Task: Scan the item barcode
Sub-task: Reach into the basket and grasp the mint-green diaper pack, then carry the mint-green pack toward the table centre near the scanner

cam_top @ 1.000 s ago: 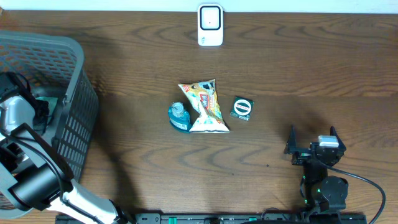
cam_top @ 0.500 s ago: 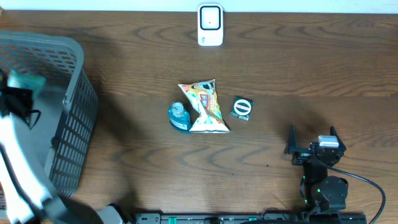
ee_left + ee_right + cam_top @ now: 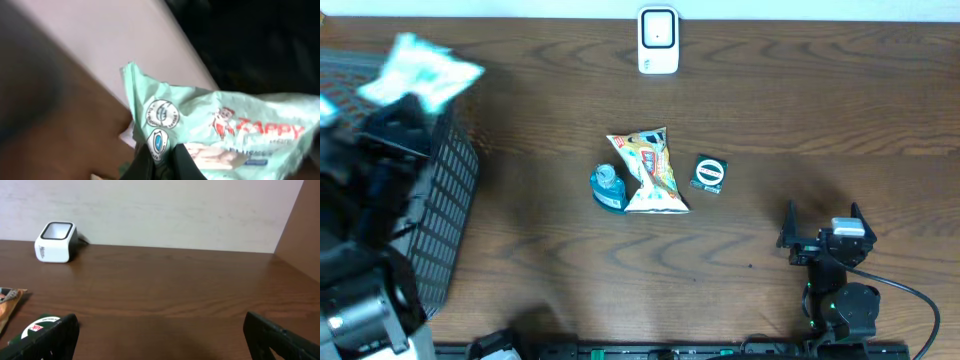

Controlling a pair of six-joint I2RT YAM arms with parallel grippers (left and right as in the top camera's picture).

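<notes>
Pinching the green packet [image 3: 215, 130] tight, left gripper [image 3: 159, 160] hangs above the basket [image 3: 445, 190], well left of the scanner [image 3: 658, 40]; right gripper [image 3: 822, 215] gapes empty. Best turn its coded side squarely toward that scanner.

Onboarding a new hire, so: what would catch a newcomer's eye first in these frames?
The pale green packet stands out first, pinched in the shut left gripper and held high over the grey basket at far left, blurred in the overhead view. Next comes the colourful snack bag in the centre, with the white scanner at the back. The right gripper sits open at near right, holding nothing.
</notes>
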